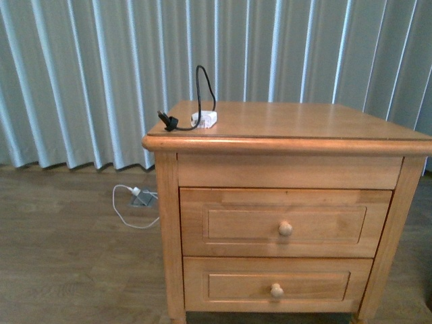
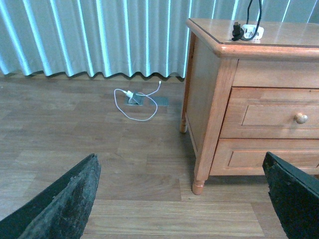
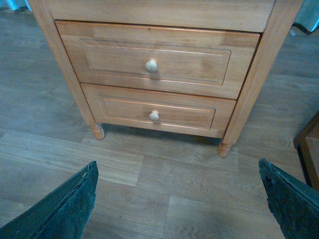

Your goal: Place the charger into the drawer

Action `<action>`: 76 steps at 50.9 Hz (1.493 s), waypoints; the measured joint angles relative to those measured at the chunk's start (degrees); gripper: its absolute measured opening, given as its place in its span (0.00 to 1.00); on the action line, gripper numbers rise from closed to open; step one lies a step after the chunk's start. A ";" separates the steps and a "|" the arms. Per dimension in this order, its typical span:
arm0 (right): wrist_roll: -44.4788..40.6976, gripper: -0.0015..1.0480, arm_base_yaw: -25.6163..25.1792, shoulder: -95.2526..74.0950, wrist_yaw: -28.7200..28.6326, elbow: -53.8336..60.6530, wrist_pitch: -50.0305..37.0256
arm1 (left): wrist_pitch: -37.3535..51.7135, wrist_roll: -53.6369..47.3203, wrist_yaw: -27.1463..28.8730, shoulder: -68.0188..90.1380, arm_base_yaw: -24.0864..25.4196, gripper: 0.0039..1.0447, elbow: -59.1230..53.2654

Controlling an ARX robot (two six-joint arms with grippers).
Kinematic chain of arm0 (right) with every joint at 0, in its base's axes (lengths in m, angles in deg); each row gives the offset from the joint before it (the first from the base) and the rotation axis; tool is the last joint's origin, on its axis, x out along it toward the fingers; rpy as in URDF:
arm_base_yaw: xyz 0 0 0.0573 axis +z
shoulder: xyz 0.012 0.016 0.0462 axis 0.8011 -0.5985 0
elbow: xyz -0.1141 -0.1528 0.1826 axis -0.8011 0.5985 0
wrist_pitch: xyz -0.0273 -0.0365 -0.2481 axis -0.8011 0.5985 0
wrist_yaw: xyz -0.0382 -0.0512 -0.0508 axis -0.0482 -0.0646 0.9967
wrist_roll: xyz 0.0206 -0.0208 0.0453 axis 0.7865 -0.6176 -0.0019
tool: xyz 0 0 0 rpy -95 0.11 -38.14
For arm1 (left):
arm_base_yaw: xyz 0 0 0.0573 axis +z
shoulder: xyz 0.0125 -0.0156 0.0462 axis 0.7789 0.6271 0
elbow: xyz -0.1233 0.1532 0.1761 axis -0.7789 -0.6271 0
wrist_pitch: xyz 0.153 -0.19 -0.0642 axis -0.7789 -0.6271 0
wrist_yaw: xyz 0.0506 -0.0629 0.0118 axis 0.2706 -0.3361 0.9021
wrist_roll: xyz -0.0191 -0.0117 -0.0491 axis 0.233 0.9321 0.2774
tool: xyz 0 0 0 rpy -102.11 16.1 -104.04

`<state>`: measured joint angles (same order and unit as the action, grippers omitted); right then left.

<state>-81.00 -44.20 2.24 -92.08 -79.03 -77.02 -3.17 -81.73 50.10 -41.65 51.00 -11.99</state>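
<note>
The charger, a small white block with a looping black cable and black plug, lies on the nightstand's top near its front left corner; the left wrist view shows the charger too. The drawer, the upper one with a round knob, is closed, and it appears in the right wrist view as the drawer. My left gripper is open over the floor, left of the nightstand. My right gripper is open above the floor in front of the nightstand. Neither arm shows in the front view.
A lower drawer sits closed beneath the upper one. A white cable with a white plug lies on the wooden floor by a floor socket, left of the nightstand. Pale curtains hang behind. A dark furniture edge stands at the right.
</note>
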 joint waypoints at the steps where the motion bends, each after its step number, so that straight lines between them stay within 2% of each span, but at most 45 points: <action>1: 0.00 0.92 0.00 0.00 0.00 0.00 0.00 | 0.00 0.00 0.00 0.00 0.00 0.94 0.00; 4: 0.31 0.92 3.85 -7.69 6.10 -2.75 -6.34 | 0.00 0.00 0.04 -0.02 0.00 0.94 0.00; 6: 0.61 0.92 8.24 -20.59 10.60 -11.30 -14.49 | 0.02 0.00 0.00 -0.07 0.00 0.94 0.00; 8: 1.25 0.92 10.08 -30.36 11.15 -18.69 -18.27 | 0.00 -0.02 -0.22 -0.09 0.00 0.94 0.00; 11: 2.27 0.92 11.06 -39.80 10.73 -24.83 -18.99 | 0.00 -0.02 -0.22 -0.09 0.00 0.94 0.00; 17: 2.51 0.92 11.65 -51.30 10.32 -26.67 -18.75 | 0.00 0.00 0.20 -0.15 0.07 0.94 0.00; 24: 2.67 0.92 11.26 -53.92 11.96 -27.74 -17.62 | 0.00 0.00 -0.02 -0.15 0.07 0.94 0.00; 41: 3.08 0.92 12.85 -64.15 16.92 -37.35 -21.40 | 0.00 0.00 -0.04 -0.15 0.07 0.94 0.00; 76: 4.94 0.92 13.03 -88.67 18.64 -61.35 -19.91 | 0.00 0.00 -0.02 -0.15 0.07 0.94 0.00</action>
<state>-76.06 -31.17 -86.44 -73.44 -140.39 -96.94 -3.17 -81.73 50.07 -41.80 51.07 -11.99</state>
